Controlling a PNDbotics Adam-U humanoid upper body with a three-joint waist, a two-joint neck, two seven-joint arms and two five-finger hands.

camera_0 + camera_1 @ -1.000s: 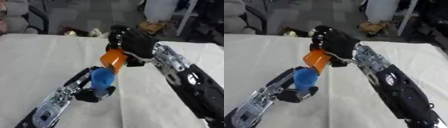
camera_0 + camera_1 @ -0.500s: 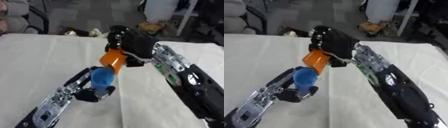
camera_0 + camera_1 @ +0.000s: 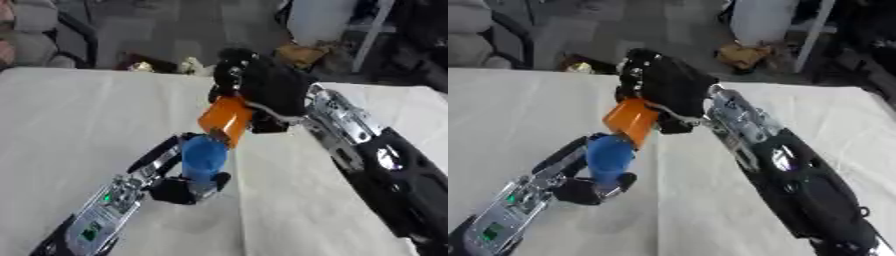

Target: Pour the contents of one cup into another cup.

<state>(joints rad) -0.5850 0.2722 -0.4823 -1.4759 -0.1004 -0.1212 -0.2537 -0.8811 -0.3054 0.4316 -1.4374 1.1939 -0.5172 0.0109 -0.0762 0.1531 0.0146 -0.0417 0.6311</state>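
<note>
Fingers of the left hand [image 3: 179,187] curled round the blue cup [image 3: 203,159], upright above the bench [image 3: 79,115]. Right hand [image 3: 262,90] grips the orange cup [image 3: 226,119], tipped mouth-down, rim touching the blue cup's rim. Tilt unchanged from half a second ago; pour likely just starting.

Counter [image 3: 79,115]: pale cloth cover, matt, faint creases. Orange cup [image 3: 226,118]: smooth, plastic-looking, slight sheen. Blue cup [image 3: 203,157]: same smooth finish, matt. Right hand [image 3: 262,85]: black, matt. Left hand [image 3: 179,187]: black, dull. Forearms: silver metal plates, glossy, against black casing.
</note>
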